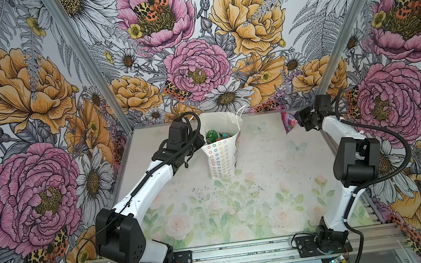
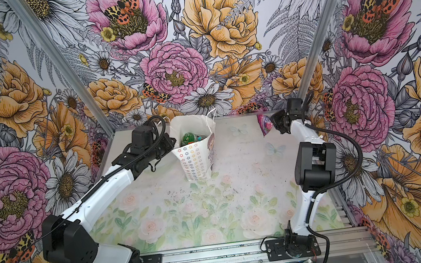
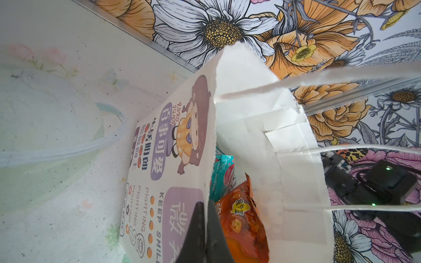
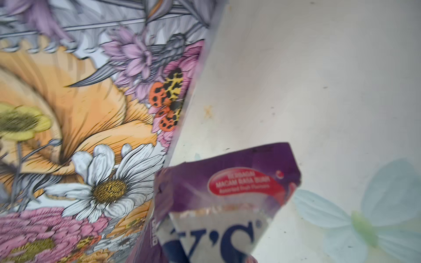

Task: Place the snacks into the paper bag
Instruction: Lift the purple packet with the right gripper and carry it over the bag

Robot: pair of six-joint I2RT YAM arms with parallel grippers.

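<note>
The paper bag (image 1: 220, 160) (image 2: 196, 163) stands upright at the back middle of the table, its mouth open. My left gripper (image 1: 200, 144) (image 3: 206, 230) is shut on the bag's rim, one finger inside and one outside. Inside lie a green snack (image 1: 212, 136) (image 2: 188, 138), an orange snack (image 3: 241, 218) and a teal snack (image 3: 222, 180). My right gripper (image 1: 298, 121) (image 2: 272, 123) is shut on a dark purple snack (image 1: 290, 122) (image 2: 265, 125) (image 4: 227, 180). It holds this packet near the back wall, well to the right of the bag. The packet hides the right fingertips in the right wrist view.
Floral walls close in the table on three sides, with metal posts (image 1: 339, 42) at the back corners. An aluminium rail (image 1: 231, 254) carrying both arm bases runs along the front edge. The bag's string handles (image 3: 341, 75) stretch across the left wrist view.
</note>
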